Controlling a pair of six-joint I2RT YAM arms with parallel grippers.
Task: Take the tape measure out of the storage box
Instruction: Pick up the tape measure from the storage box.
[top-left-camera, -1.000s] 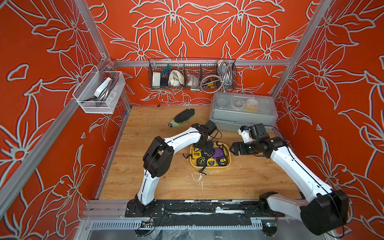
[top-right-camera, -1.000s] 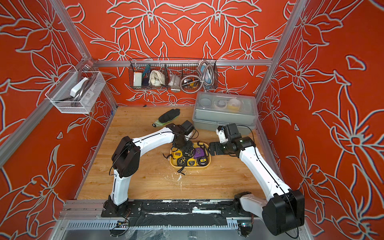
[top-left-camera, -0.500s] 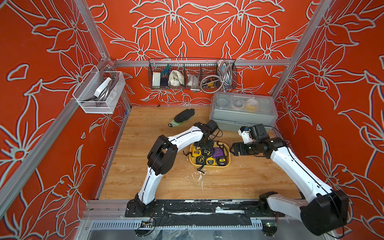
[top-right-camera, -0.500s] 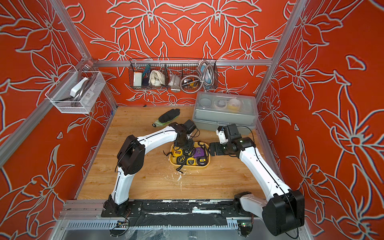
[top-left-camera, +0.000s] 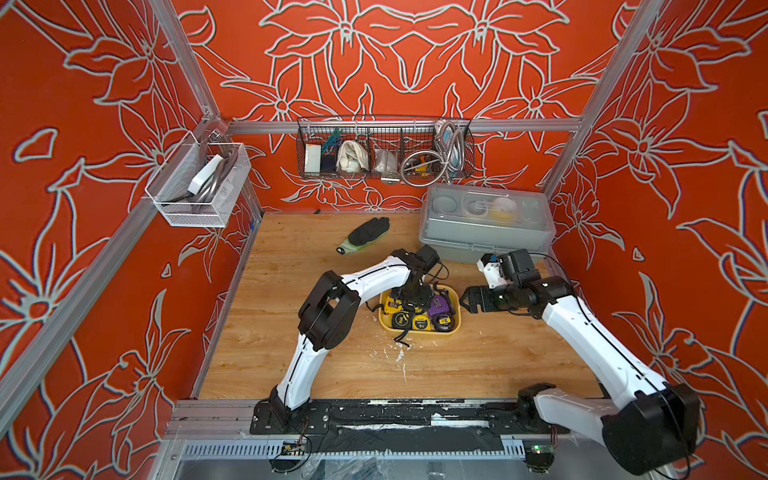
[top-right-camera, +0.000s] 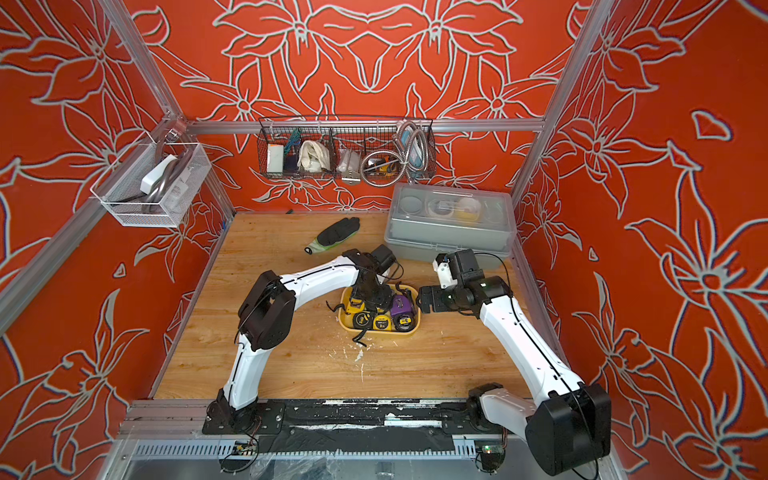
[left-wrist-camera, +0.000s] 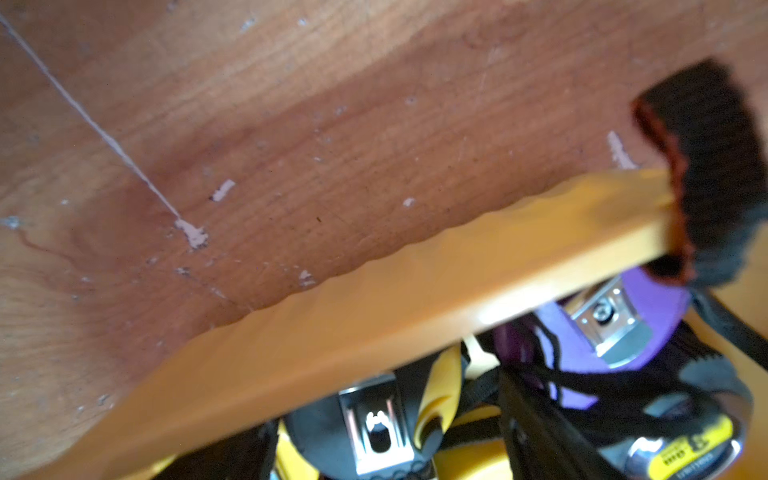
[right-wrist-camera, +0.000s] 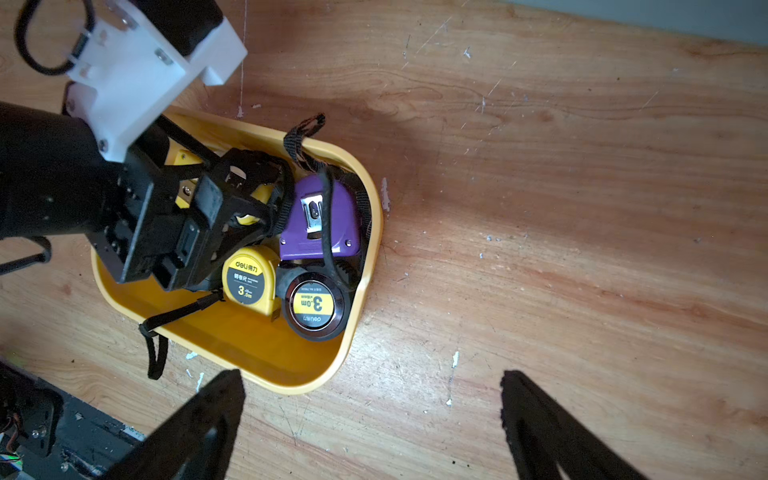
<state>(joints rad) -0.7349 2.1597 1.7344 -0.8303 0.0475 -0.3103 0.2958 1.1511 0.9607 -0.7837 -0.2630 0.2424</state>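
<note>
Looks like grasp step: left fingers down inside shallow yellow plastic storage tray, amongst yellow-cased tape measure, purple one, round black one; none out yet. Grip: can't tell. Right fingers splayed, empty, just beside tray. Next prob: clamp one, lift w/o snagging black straps.
</note>
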